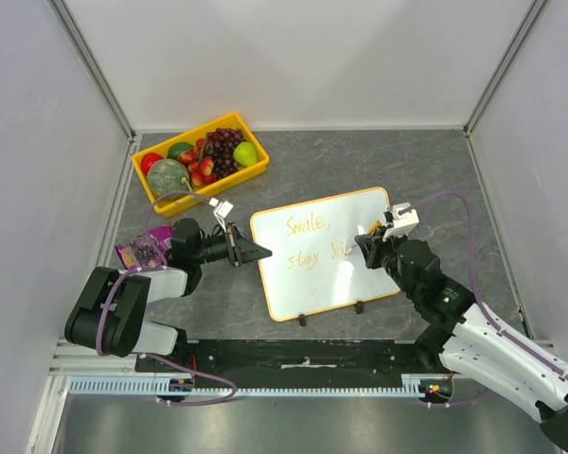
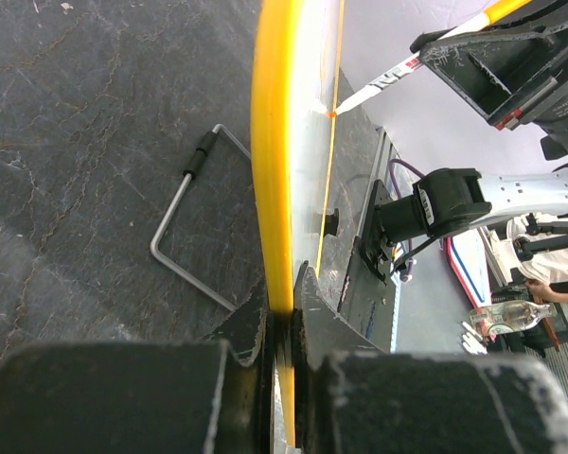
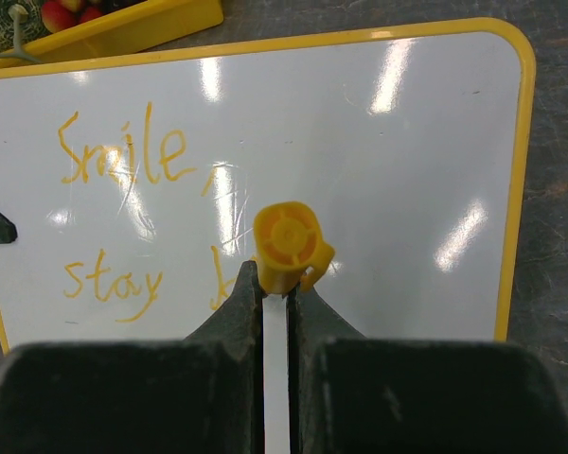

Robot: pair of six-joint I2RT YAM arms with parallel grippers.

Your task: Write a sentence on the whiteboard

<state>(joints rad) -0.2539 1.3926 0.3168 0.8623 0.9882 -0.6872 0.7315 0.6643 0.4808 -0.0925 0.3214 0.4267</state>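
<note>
The whiteboard (image 1: 327, 255) with an orange-yellow rim lies in the middle of the table. Orange writing (image 1: 312, 241) on it reads "Smile," and below "stay k"; in the right wrist view (image 3: 123, 156) the last word's remainder is hidden behind the marker. My left gripper (image 1: 256, 253) is shut on the board's left rim (image 2: 271, 189). My right gripper (image 1: 369, 241) is shut on a white marker with a yellow cap end (image 3: 289, 248), its tip (image 2: 329, 113) touching the board.
A yellow crate (image 1: 236, 121) of fruit stands at the back left. A purple packet (image 1: 140, 252) lies by the left arm. A wire stand (image 2: 185, 222) lies under the board's edge. Grey walls enclose the table.
</note>
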